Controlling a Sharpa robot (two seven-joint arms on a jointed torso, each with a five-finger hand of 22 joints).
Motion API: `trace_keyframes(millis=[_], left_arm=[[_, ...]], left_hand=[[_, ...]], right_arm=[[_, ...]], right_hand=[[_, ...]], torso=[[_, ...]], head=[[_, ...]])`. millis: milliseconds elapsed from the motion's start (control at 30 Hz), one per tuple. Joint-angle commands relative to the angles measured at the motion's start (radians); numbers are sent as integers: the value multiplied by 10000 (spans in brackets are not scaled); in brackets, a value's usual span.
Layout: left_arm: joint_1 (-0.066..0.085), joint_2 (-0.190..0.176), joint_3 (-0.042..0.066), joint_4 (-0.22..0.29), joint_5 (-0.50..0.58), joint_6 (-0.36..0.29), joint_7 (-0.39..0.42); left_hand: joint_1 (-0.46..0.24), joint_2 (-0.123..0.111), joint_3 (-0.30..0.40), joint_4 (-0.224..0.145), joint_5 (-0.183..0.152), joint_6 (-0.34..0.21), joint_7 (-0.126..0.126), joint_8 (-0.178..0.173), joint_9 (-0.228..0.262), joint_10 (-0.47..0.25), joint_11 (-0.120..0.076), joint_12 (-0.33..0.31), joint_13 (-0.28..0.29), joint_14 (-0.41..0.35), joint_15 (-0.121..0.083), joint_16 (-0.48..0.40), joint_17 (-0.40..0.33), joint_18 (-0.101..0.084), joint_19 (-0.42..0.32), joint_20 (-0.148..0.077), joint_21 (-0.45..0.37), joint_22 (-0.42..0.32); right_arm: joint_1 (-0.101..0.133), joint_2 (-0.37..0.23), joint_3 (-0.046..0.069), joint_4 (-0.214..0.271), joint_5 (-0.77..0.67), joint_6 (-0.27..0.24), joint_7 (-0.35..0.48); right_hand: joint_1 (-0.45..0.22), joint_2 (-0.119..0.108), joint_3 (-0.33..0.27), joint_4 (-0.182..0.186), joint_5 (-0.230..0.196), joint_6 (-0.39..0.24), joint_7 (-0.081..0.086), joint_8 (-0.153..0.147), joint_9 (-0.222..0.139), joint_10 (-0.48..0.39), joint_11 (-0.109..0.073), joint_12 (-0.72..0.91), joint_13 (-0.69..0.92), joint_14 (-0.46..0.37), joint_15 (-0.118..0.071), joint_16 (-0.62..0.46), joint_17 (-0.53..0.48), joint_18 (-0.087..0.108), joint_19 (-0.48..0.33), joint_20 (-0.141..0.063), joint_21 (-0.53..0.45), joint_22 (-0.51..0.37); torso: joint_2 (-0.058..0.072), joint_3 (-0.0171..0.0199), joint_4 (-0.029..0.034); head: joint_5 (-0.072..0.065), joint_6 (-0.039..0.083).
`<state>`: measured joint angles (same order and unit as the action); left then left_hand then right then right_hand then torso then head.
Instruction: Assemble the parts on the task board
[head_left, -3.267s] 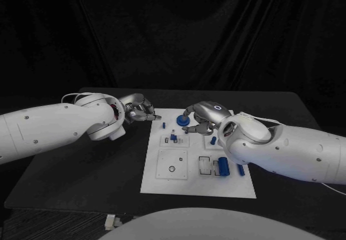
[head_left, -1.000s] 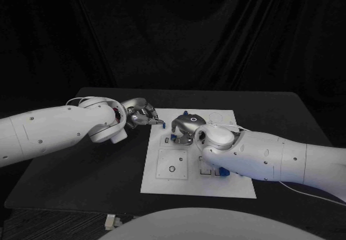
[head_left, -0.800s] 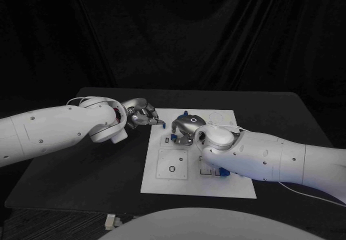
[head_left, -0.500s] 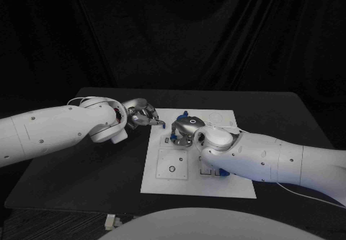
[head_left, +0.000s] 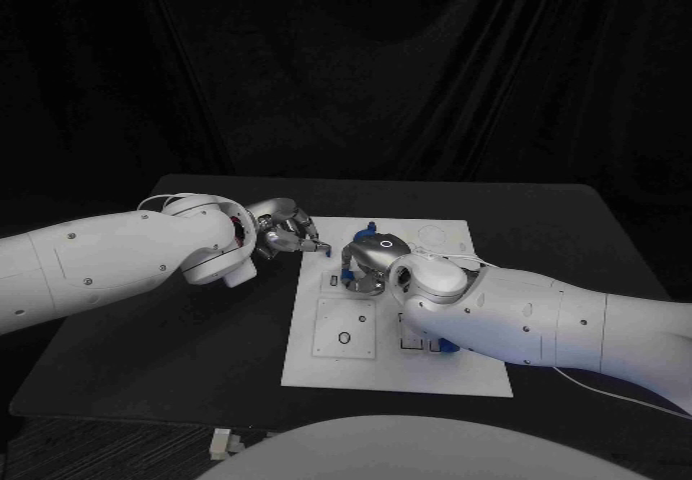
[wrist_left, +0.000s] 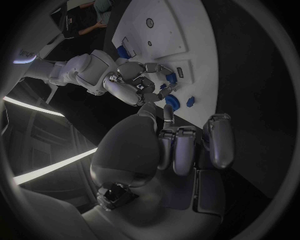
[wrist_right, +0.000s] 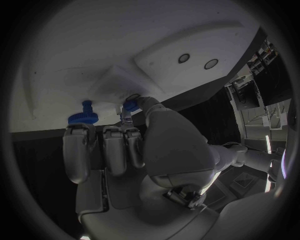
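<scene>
The white task board (head_left: 325, 365) lies mid-table. My right hand (head_left: 368, 262) hangs over its far middle, fingers curled, thumb and a finger pinching a small blue part (wrist_right: 130, 105) low against the board (wrist_right: 94, 50). Beside it a round blue gear-like part (wrist_right: 81, 118) stands on the board; from the left wrist it appears as the gear-like part (wrist_left: 172, 102) next to a smaller blue piece (wrist_left: 189, 101) at the board's edge. My left hand (head_left: 289, 233) hovers at the board's far left corner, fingers curled in, holding nothing. The right hand (wrist_left: 140, 82) lies just to the right of it.
My right forearm (head_left: 548, 320) crosses the board's right half and hides most slots there; a blue part (head_left: 447, 346) peeks out under it. A small white plate with a ring mark (head_left: 345, 330) sits on the board's near left. Black table (head_left: 173, 340) surrounds the board.
My right arm has swung left across the board, taking the hand from the far right part to the far middle and lower. In the last second it barely shifts. The left hand stays put.
</scene>
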<state>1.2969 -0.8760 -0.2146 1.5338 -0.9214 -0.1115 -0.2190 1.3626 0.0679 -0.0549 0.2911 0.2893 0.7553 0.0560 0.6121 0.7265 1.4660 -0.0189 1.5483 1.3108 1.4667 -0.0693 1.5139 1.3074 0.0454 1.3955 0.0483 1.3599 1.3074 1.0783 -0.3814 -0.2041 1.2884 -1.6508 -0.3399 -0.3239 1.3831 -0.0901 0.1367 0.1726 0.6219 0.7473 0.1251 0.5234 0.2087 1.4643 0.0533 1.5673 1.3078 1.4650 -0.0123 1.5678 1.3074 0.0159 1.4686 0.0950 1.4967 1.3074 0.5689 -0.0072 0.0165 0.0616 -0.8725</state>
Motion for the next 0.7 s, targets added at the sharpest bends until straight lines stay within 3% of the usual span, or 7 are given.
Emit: trace_keyframes(millis=[33,67,100,167,333,433,700], left_arm=[[-38,43,9,-21,78,239,107],[-49,52,9,-33,78,275,110],[-63,61,9,-46,78,312,110],[-107,84,9,-78,78,417,94],[-204,147,9,-144,78,670,83],[-246,188,9,-169,78,770,110],[-314,307,9,-191,78,974,427]], left_hand=[[75,108,-124,-4,-8,-135,147,-299,-272,-57,129,-1077,1069,581,104,-95,1650,204,-103,37,-116,807],[76,115,-149,-5,-9,-136,172,-393,-375,-77,153,-1107,1035,575,124,-101,1643,203,-104,53,-124,812],[53,151,-221,-22,0,-202,294,-858,-867,-200,255,-1264,854,541,209,-139,1589,209,-144,124,-190,794],[83,147,-334,-20,-8,-100,394,-1300,-1435,-243,342,-1320,777,517,289,-160,1556,223,-170,206,-252,793],[16,180,-569,-11,-85,14,507,-1851,-2191,-299,440,-1366,689,475,369,-199,1493,237,-199,303,-339,806],[-89,186,-701,3,-215,14,555,-2054,-2447,-325,481,-1385,653,454,408,-219,1461,241,-204,332,-364,817],[-835,254,-1317,14,-1080,149,609,-2403,-2991,-387,542,-1408,578,410,470,-248,1408,258,-238,403,-457,840]], right_arm=[[-53,-82,-16,93,-10,-533,246],[-53,-124,-16,146,-10,-679,296],[-53,-170,-16,207,-10,-833,347],[-52,-310,-16,392,-10,-1213,461],[-27,-783,-16,1045,-10,-2045,679],[27,-1050,-15,1441,-18,-2422,778],[128,-1469,-15,2121,-91,-2932,969]], right_hand=[[107,-16,95,-42,84,111,-26,54,37,1065,-86,35,2630,1058,-95,30,2634,69,579,-65,-50,2334],[107,-16,101,-46,90,123,-29,58,40,1065,-89,35,2630,1058,-97,30,2634,70,578,-67,-52,2333],[105,-18,116,-55,99,148,-37,69,46,1065,-95,35,2630,1058,-103,30,2634,68,581,-73,-47,2335],[104,-24,168,-91,123,252,-68,110,69,1065,-121,35,2630,1058,-124,30,2634,68,582,-92,-45,2336],[105,-51,246,-149,131,416,-117,155,97,1065,-166,35,2630,1058,-162,30,2634,64,589,-126,-32,2341],[95,-70,271,-166,130,483,-135,167,105,1065,-182,35,2630,1058,-177,30,2634,65,588,-140,-34,2341],[60,-100,286,-168,104,552,-153,169,111,1065,-199,35,2630,1058,-192,30,2634,61,596,-155,-19,2346]], torso=[[2,2,5],[3,1,5],[2,2,2],[0,2,-2],[1,1,-3],[0,2,1],[-14,4,-11]], head=[[1,-2],[10,-2],[21,-2],[39,-2],[53,-2],[16,-2],[3,-2]])
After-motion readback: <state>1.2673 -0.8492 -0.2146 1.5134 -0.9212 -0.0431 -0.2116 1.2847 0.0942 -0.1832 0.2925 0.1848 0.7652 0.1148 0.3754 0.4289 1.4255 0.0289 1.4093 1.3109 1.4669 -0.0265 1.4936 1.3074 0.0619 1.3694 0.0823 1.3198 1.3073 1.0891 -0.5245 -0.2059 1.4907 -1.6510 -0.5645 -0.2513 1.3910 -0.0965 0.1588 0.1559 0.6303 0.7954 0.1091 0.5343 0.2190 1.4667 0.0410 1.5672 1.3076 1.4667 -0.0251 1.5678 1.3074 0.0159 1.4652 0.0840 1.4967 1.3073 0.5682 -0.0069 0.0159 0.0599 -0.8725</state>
